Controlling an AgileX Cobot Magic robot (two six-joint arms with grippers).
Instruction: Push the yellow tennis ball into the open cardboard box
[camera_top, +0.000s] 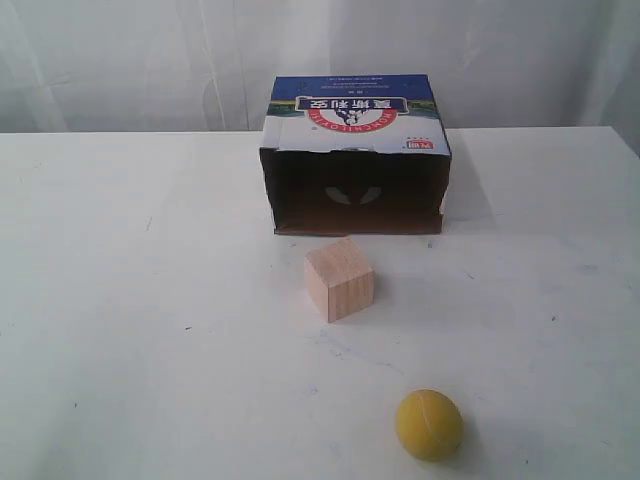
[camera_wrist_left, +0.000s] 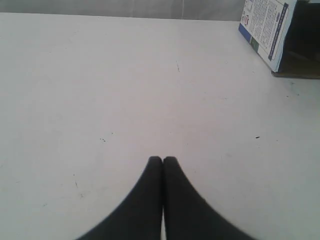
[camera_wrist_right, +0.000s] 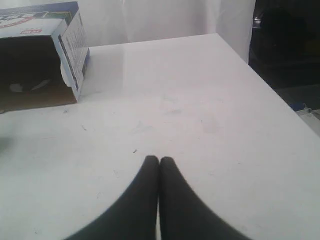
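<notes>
The yellow tennis ball (camera_top: 429, 424) rests on the white table near the front, right of centre. Far behind it lies the open cardboard box (camera_top: 355, 150), blue and white on top, its dark mouth facing the front. A side of the box (camera_wrist_left: 267, 31) shows in the left wrist view, and the box (camera_wrist_right: 42, 55) also shows in the right wrist view. My left gripper (camera_wrist_left: 162, 159) is shut and empty over bare table. Shut and empty too, my right gripper (camera_wrist_right: 159, 159) hovers above the tabletop. Neither gripper appears in the exterior view, and the ball is out of both wrist views.
A pale wooden cube (camera_top: 339, 278) stands between the ball and the box mouth, slightly left of the ball. The table's right edge (camera_wrist_right: 260, 75) drops off to a dark floor. White curtains hang behind the table.
</notes>
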